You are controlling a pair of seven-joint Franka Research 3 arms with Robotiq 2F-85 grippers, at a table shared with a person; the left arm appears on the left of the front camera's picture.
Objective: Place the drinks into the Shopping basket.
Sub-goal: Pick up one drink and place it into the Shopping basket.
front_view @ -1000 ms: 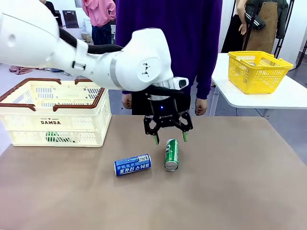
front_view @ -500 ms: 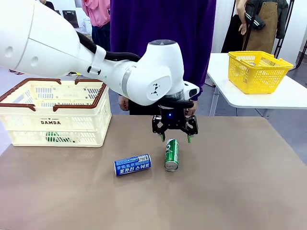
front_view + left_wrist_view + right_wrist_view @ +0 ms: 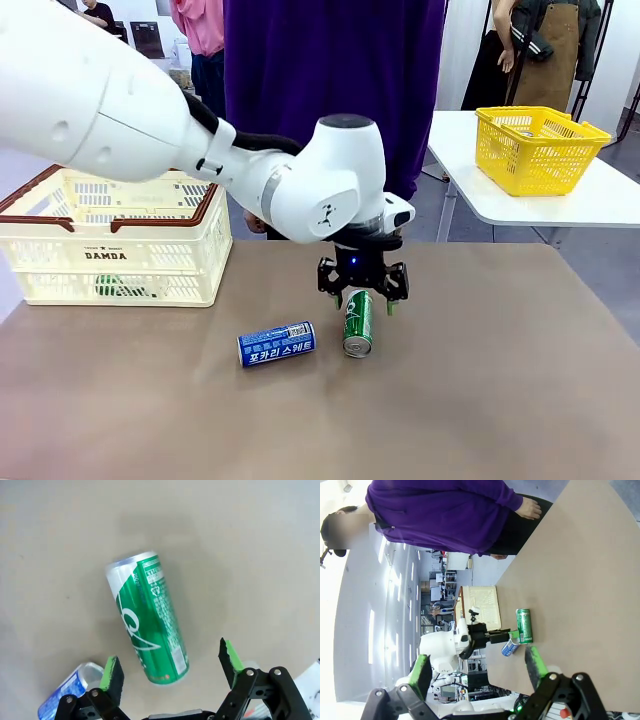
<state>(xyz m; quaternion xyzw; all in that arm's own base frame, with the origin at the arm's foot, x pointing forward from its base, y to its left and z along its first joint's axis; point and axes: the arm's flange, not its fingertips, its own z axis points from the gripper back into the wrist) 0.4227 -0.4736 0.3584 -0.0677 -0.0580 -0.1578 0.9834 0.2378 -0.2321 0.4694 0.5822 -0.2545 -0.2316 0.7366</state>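
holds left claw (image 3: 363, 302) wide open over lying green can (image 3: 357, 323), one pad each side, ready to pinch; likely heads next for shopping basket (image 3: 60, 272) at 10 o'clock.

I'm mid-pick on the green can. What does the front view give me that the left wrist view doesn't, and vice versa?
Front view: the Shopping basket to the robot's left, with something green behind its slots, a person at the far side, and a yellow basket on a side table.
Left wrist view: the green pads flank one end of the can with gaps on both sides.
Both: the green can on its side, the blue can beside it, and the left gripper open.
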